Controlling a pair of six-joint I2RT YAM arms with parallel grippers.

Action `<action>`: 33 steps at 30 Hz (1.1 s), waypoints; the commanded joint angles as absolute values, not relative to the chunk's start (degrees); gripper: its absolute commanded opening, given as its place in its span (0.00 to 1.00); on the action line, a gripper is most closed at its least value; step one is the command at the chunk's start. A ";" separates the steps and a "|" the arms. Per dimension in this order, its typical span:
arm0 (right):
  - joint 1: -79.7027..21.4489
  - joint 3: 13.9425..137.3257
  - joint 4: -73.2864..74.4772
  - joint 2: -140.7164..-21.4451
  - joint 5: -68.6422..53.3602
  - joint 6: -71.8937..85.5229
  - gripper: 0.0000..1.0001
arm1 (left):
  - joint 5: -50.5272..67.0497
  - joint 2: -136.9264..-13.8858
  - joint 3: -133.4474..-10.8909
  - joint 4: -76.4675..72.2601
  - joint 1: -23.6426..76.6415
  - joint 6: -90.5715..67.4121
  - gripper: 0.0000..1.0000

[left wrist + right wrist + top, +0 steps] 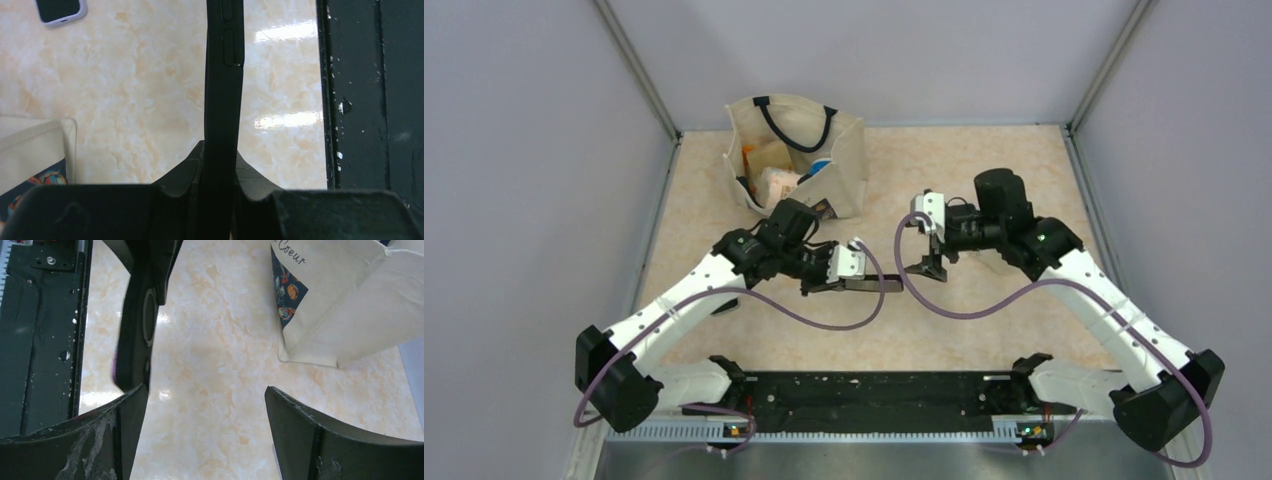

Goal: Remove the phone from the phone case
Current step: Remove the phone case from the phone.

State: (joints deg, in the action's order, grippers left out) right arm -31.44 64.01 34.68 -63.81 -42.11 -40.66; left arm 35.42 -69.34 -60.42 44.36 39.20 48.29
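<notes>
Black phone case (223, 100) pinched edge-on in left hand (816, 288); right hand (205, 392) spread; light-rimmed phone (60, 10) on bench (140, 90), seemingly freed; grip case with right hand next.

Matt black phone case (222, 125), glossy marbled table (140, 100), cream cloth bag (849, 160)

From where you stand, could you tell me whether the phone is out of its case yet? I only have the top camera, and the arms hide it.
Observer: The left wrist camera shows a light-rimmed phone lying flat on the table, dark face up, apart from the black case.
Operator: Is the case held?
Observer: Yes, the left gripper is shut on it, edge-on, side buttons showing.
Operator: And the other arm?
Observer: The right gripper is open, nothing between its fingers.
</notes>
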 commanded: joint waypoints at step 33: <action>-25.75 69.01 24.71 -73.63 -60.22 -23.61 0.00 | 30.58 -63.63 -59.74 22.40 34.59 22.26 0.62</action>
